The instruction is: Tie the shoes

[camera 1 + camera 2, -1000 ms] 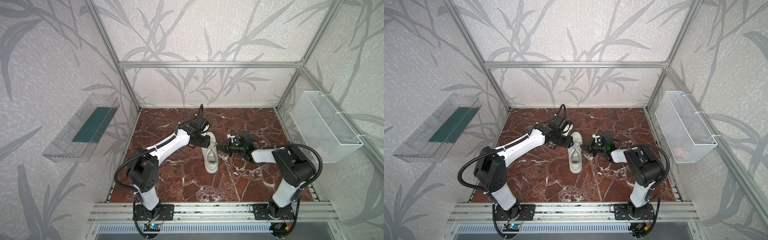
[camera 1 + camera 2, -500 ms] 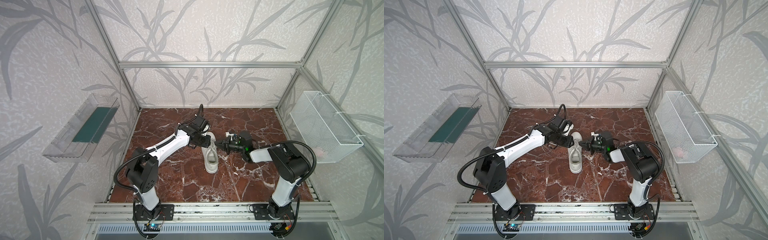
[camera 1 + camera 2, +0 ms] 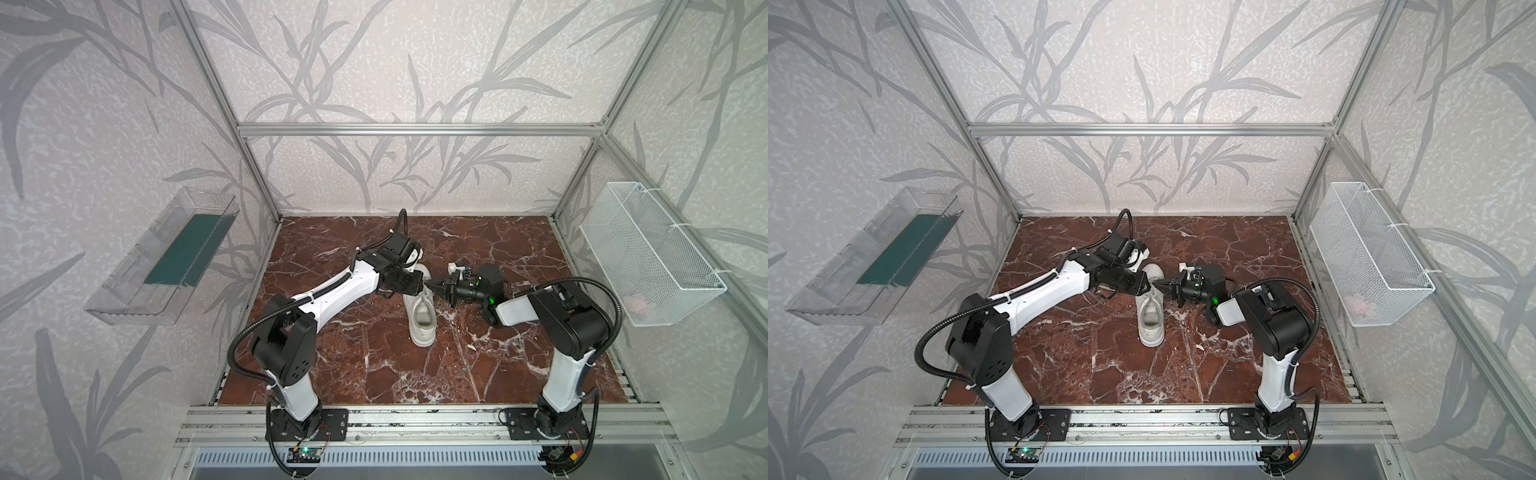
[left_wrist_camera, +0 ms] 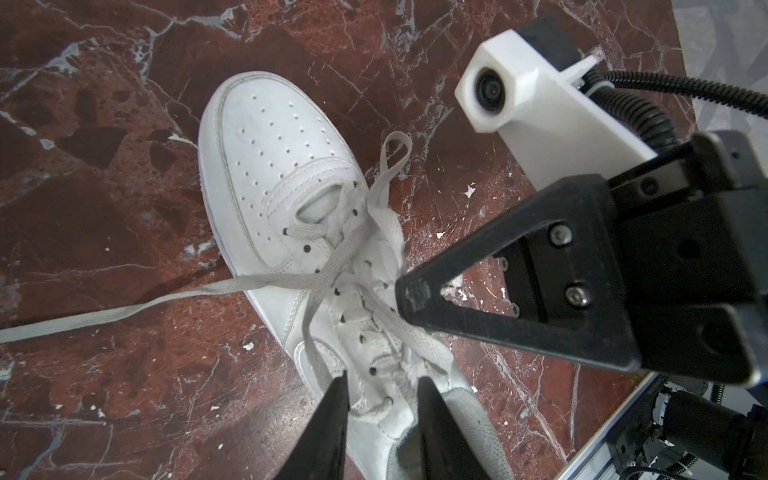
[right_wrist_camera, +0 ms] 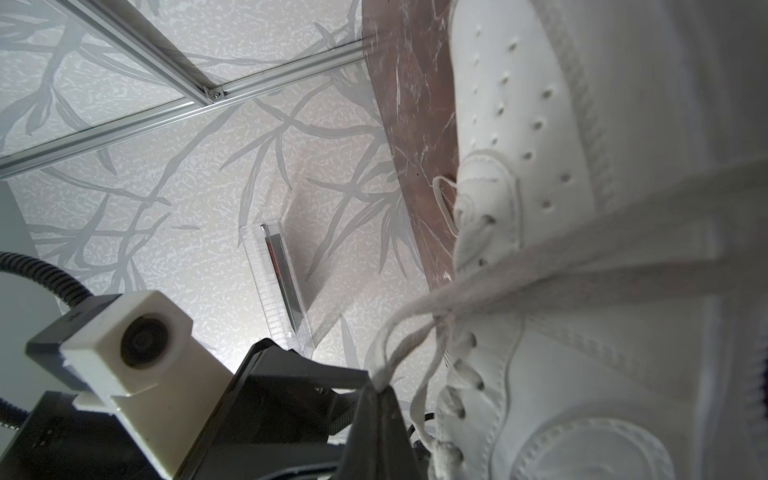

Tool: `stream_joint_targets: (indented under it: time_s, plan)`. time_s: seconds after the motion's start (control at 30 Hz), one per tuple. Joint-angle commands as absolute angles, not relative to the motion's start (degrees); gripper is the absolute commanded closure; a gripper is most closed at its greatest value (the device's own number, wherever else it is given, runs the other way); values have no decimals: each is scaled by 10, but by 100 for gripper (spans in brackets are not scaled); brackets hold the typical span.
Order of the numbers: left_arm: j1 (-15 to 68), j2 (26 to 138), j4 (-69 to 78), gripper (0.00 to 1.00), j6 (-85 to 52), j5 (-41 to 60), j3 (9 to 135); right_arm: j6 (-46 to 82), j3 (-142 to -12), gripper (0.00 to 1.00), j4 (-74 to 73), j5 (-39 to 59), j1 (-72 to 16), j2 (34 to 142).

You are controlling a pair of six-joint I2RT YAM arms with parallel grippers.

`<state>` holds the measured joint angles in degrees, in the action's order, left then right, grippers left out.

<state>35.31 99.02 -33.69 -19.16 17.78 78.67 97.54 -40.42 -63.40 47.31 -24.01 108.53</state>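
In both top views the sneaker (image 3: pixel 422 320) (image 3: pixel 1150 320) sits mid-floor on the marble (image 3: pixel 478 374), toe at twelve o'clock and heel at six. The left gripper (image 3: pixel 419 286) reaches in from nine and the right gripper (image 3: pixel 432 286) from three. Their tips almost meet above the eyelets, which I judge is so that each can work one side of the laces.

From the left wrist camera, the left gripper (image 4: pixel 378 382) has its jaws apart with a narrow gap, straddling the lacing. I can see nothing pinched in it. One loose lace end (image 4: pixel 166 299) trails away across the floor.

From the right wrist camera, the right gripper (image 5: pixel 376 390) is clamped on the laces (image 5: pixel 540 257). Several strands converge at its closed tip and are lifted off the sneaker, probably to present a strand for the left gripper to take.
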Motion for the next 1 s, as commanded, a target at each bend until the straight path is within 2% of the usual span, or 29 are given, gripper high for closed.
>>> stream_joint_targets:
  time_s: [0.0, 0.33, 0.7, 0.97]
  plan:
    - [352, 971, -327, 69, -195, 189, 779, 980, -398, 100, -661, 486, -243, 1089]
    - [352, 970, -321, 69, -200, 205, 771, 968, -386, 100, -641, 487, -243, 1083]
    - [352, 973, -322, 74, -195, 217, 768, 1007, -376, 100, -700, 489, -243, 1107]
    - [352, 981, -318, 73, -198, 228, 767, 1025, -374, 100, -726, 492, -244, 1112]
